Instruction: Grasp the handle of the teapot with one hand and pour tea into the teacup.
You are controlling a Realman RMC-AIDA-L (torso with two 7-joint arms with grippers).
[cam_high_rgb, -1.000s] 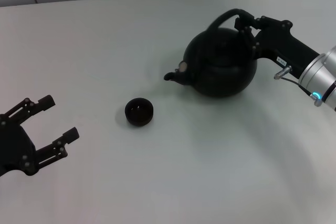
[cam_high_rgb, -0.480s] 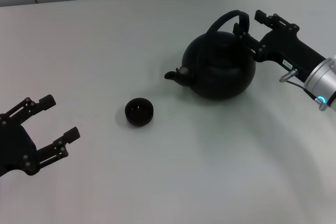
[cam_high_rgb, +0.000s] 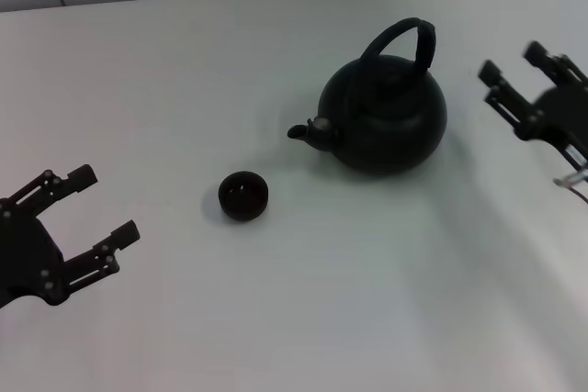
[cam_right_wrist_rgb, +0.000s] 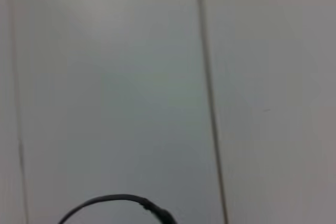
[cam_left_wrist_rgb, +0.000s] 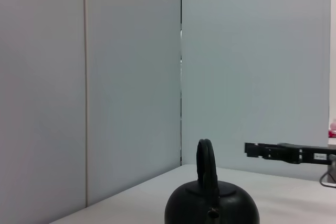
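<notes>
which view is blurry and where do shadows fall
Head view: right gripper motion-smeared; teapot and teacup sharp, with soft faint shadows on the table. Right wrist view: soft throughout, only a dark arc at its edge. Left wrist view: crisp.

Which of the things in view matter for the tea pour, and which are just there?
Part of the job:
teapot, upright on the table
handle, arched over the lid, free
teacup, off the spout side
right gripper, open, beside the teapot and apart from it

Just there:
left gripper, open, parked at the near left
table
</notes>
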